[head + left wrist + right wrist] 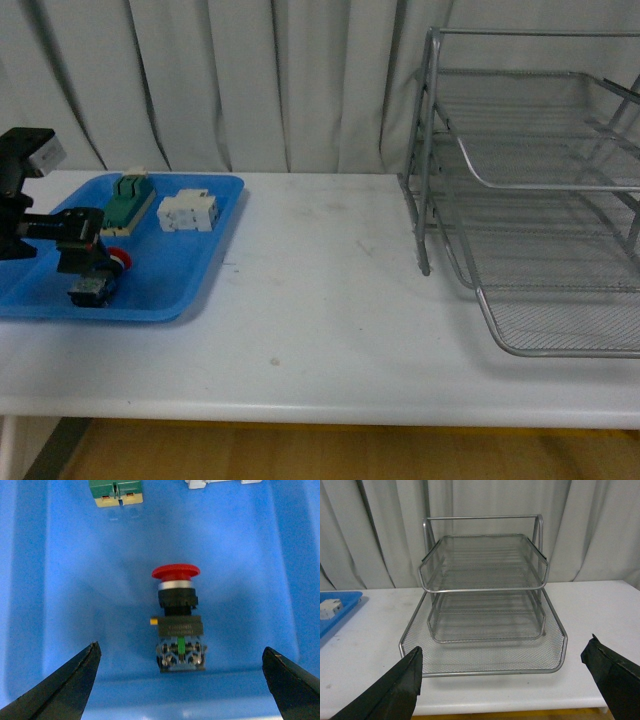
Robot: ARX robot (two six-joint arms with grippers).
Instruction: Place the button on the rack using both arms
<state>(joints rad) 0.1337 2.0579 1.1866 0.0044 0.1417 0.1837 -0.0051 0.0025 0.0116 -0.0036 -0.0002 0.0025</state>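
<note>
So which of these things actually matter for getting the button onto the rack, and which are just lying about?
For the job:
button, lying in the tray
rack
left gripper, open at the button
right gripper, open, facing the rack

Just lying about:
green-topped switch block
white block
blue tray

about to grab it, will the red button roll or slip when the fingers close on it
The button lies on its side, and its round red cap may let it pivot or roll a little. The squarish block body probably gives flatter, steadier faces. It looks rigid and likely light.
</note>
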